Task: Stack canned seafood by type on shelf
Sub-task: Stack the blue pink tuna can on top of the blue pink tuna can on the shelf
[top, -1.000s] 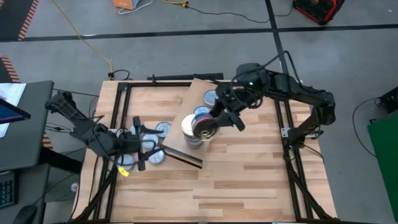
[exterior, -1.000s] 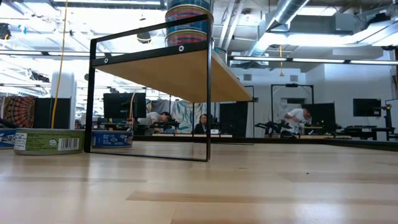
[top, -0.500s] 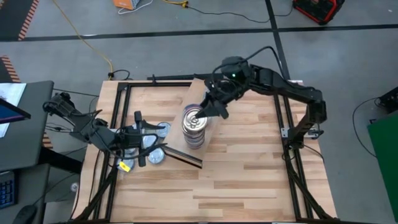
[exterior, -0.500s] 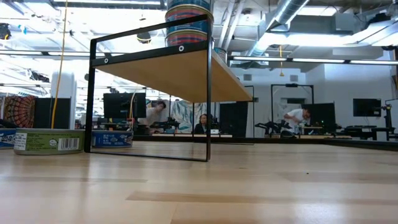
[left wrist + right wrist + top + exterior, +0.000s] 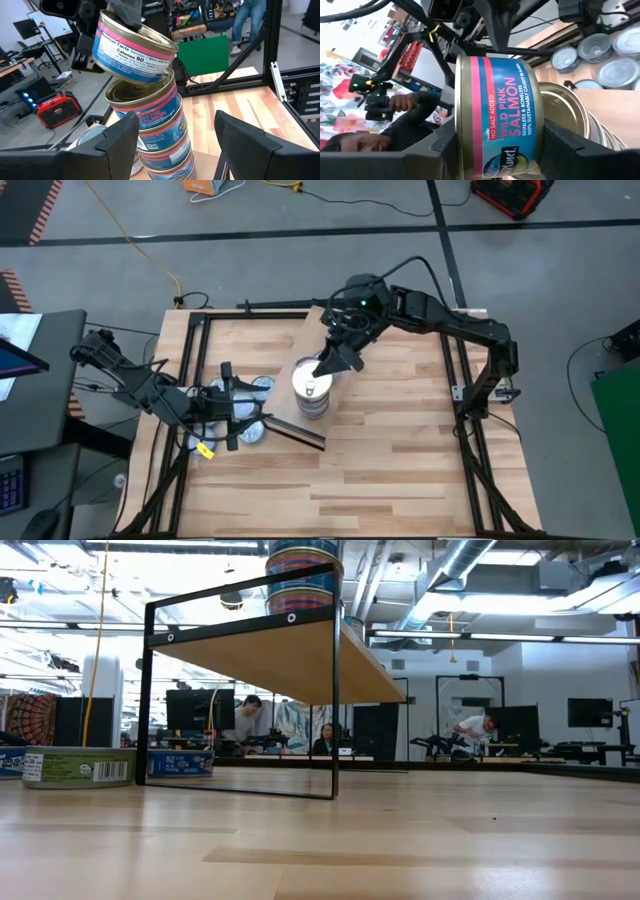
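Carefully, we bring the right claw (image 5: 322,367), gripping a salmon can (image 5: 131,48), onto the stack (image 5: 311,390) at the shelf's (image 5: 318,325) front edge. We judge the can must level out and centre before release, for it sits tilted on the stack's top. Our left claw (image 5: 232,406) waits open over loose cans (image 5: 262,386) on the tabletop (image 5: 400,450). Only the left wrist view reveals the tilt; the right wrist view reads the label, and the low view shows the stack's base above the shelf edge.

Open-plan lab: ceiling ducts (image 5: 455,560), monitors (image 5: 588,712), people at workbenches (image 5: 480,727)
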Robot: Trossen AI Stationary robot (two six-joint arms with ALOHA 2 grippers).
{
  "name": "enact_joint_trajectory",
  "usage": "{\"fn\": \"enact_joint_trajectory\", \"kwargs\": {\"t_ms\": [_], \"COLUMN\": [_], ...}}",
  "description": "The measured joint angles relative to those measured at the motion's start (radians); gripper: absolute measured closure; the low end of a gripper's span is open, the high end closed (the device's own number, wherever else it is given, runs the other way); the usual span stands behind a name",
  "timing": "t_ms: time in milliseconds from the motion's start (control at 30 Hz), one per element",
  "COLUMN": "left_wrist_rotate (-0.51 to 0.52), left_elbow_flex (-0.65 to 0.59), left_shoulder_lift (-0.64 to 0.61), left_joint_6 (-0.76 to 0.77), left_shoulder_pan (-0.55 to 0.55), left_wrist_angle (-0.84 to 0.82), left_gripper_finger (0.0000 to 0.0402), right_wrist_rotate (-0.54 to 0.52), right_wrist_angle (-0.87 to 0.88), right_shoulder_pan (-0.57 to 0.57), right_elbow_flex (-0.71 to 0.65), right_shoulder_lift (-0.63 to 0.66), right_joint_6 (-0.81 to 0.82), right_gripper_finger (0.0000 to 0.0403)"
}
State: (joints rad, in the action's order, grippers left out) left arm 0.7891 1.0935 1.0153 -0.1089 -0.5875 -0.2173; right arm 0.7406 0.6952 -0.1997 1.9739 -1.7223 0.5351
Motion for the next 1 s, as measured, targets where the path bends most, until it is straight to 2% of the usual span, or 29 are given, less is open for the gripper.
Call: {"fn": "enact_joint_trajectory", "kwargs": {"t_ms": [267, 567, 767, 867, 1000], "left_wrist_rotate": [-0.036, -0.058, -0.058, -0.06, -0.113], "left_elbow_flex": [0.0, 0.0, 0.0, 0.0, 0.0], "left_shoulder_lift": [0.001, 0.001, 0.001, 0.001, 0.001], "left_joint_6": [-0.059, -0.104, -0.149, -0.145, -0.097], "left_shoulder_pan": [0.0, 0.0, 0.0, 0.007, 0.035], "left_wrist_angle": [0.017, 0.086, 0.119, 0.129, 0.114], "left_gripper_finger": [0.0152, 0.0152, 0.0152, 0.0152, 0.0152], "right_wrist_rotate": [0.003, -0.009, -0.008, -0.008, -0.008], "right_wrist_angle": [0.019, 0.042, 0.066, 0.066, 0.067], "right_shoulder_pan": [-0.018, -0.01, -0.003, 0.002, 0.001], "right_elbow_flex": [0.0, 0.0, 0.0, 0.0, 0.0], "right_shoulder_lift": [0.0, 0.0, 0.0, 0.0, 0.0], "right_joint_6": [0.066, 0.095, 0.105, 0.112, 0.125], "right_gripper_finger": [0.0174, 0.0133, 0.0125, 0.0125, 0.0125]}}
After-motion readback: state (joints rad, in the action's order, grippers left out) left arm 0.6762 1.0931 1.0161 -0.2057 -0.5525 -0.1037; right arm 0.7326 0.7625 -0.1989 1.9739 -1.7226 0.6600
